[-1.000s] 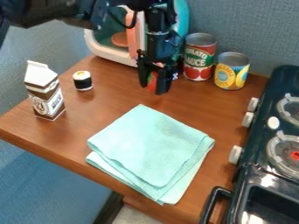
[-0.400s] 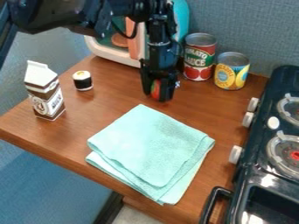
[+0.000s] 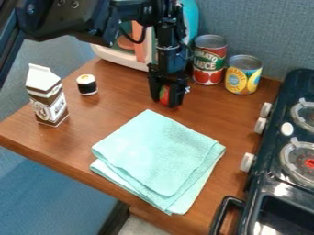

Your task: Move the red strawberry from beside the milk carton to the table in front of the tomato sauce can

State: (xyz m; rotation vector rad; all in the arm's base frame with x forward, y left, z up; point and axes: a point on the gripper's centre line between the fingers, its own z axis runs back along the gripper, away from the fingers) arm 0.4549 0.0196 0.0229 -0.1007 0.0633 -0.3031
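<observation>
In the camera view, a black gripper (image 3: 165, 102), its fingers closed around a small red-and-green object (image 3: 164, 94) near a folded cloth (image 3: 159, 153), appears to have finished grasping, with release seemingly left to do.

I count two cans (image 3: 210, 59), and also one milk-type carton (image 3: 47, 98). Of sushi rolls (image 3: 87, 85) there is one, and of folded cloths (image 3: 156, 156) also one. I see one red-and-green object (image 3: 164, 95), one white-and-pink toy appliance (image 3: 120, 57) and one stove (image 3: 282, 110). On this stove I can count two burners (image 3: 299, 157). Of tabletops (image 3: 92, 124) there is one, and I have one pincer (image 3: 165, 101).
</observation>
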